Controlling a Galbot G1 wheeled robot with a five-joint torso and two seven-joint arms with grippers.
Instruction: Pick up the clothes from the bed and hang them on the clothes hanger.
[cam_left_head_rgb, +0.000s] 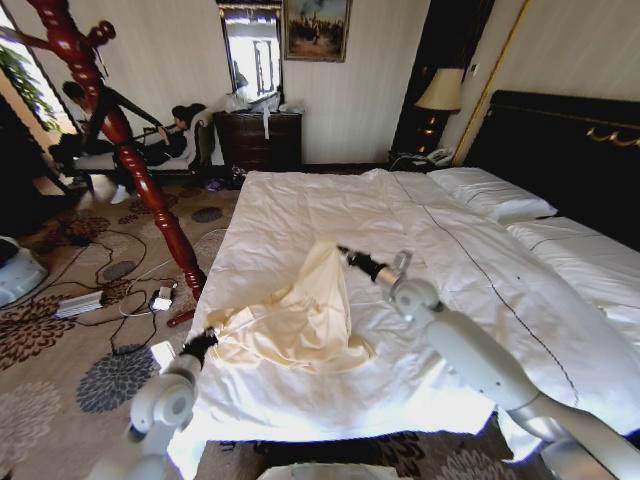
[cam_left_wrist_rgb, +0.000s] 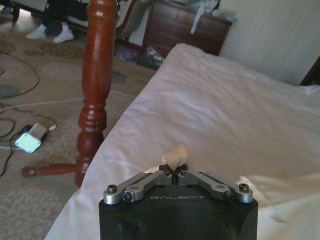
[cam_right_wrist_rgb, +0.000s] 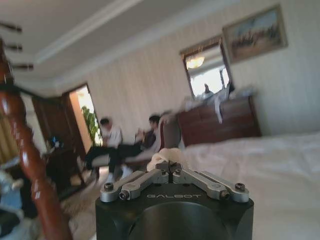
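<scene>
- I am holding the clothes (cam_left_head_rgb: 300, 320) with both pincers: the left gripper (cam_left_head_rgb: 207, 341) is pinching one end near the bed (cam_left_head_rgb: 330, 210) edge, and the right gripper (cam_left_head_rgb: 347, 254) is pinching a raised fold.
- Pickup is underway; most of the fabric is lying on the duvet, and hanging is left.
- The red wooden post (cam_left_head_rgb: 130, 160) is crowding my left side; the mattress beyond is open.

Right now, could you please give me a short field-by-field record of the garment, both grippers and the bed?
clothes: cream garment, partly lifted off the bed, held at two points
left gripper: shut on the garment's near-left edge, by the bed's corner
right gripper: shut on the garment's raised top
bed: white duvet, pillows at the dark headboard
wooden post: stands left of the bed
</scene>
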